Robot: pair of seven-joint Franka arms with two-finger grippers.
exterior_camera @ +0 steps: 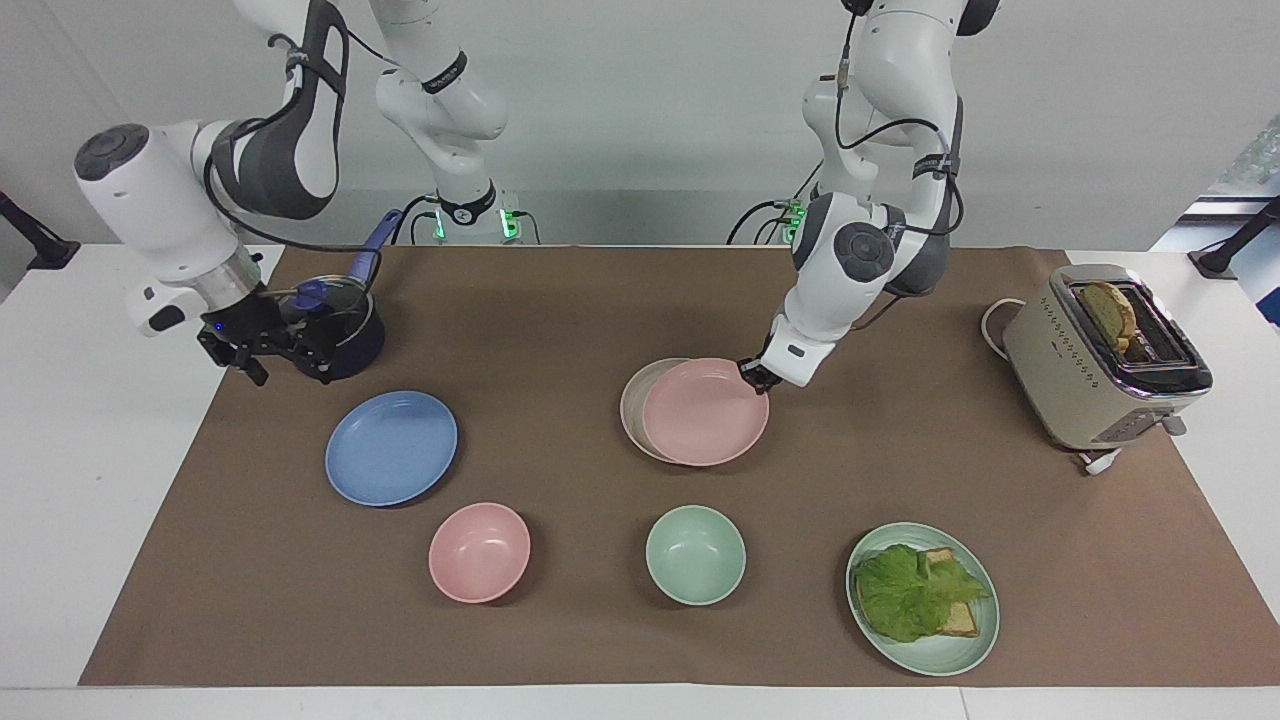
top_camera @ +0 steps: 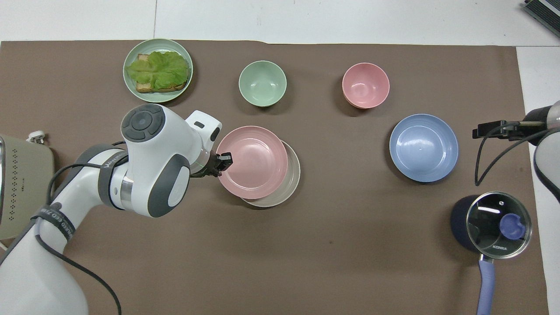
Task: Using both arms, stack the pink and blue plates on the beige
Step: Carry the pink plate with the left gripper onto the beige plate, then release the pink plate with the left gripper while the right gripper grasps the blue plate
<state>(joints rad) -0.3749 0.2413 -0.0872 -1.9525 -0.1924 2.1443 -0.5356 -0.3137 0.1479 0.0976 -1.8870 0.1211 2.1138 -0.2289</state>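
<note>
a: your left hand (exterior_camera: pixel 752 377) is pinched tight on the rim of the pink plate (exterior_camera: pixel 705 412), and that plate sits over the beige plate (top_camera: pixel 292 183) but off centre, shifted toward the left arm's end of the desk (exterior_camera: pixel 560 330)

b: so if you let go now?

a: you risk it settling crooked, one edge overhanging, and the blue plate (exterior_camera: pixel 391 447) then rocks on top. it also looks tilted, so a release from there could make it clatter and nudge the beige one

b: and your right hand (exterior_camera: pixel 268 345)?

a: it hangs spread wide and empty by the dark pot (exterior_camera: pixel 345 325), not yet at the blue plate, which lies flat toward the right arm's end. come down carelessly and you could clip the pot's lid
</note>
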